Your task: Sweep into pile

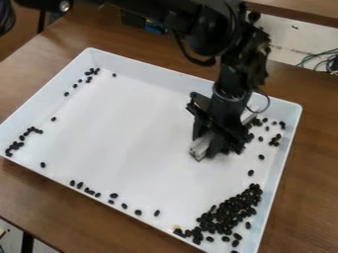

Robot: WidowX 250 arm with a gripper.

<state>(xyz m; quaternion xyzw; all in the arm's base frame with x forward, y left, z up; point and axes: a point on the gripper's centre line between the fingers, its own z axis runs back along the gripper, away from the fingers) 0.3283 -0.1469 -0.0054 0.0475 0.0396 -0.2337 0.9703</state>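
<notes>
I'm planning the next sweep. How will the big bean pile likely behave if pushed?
The pile would probably spread rather than move as one, being loose separate pieces. Single beans may roll, as they look rounded. The tray wall beside it should likely stop strays.

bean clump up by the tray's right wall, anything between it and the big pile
Two loose beans lie roughly between that clump and the big pile; the gripper is off to the picture's left.

My gripper point(214, 147) partly hides a pale block point(200, 148) over the white tray point(158, 74); beyond the tray's far rim, my arm point(151, 7) is cut off.
</notes>
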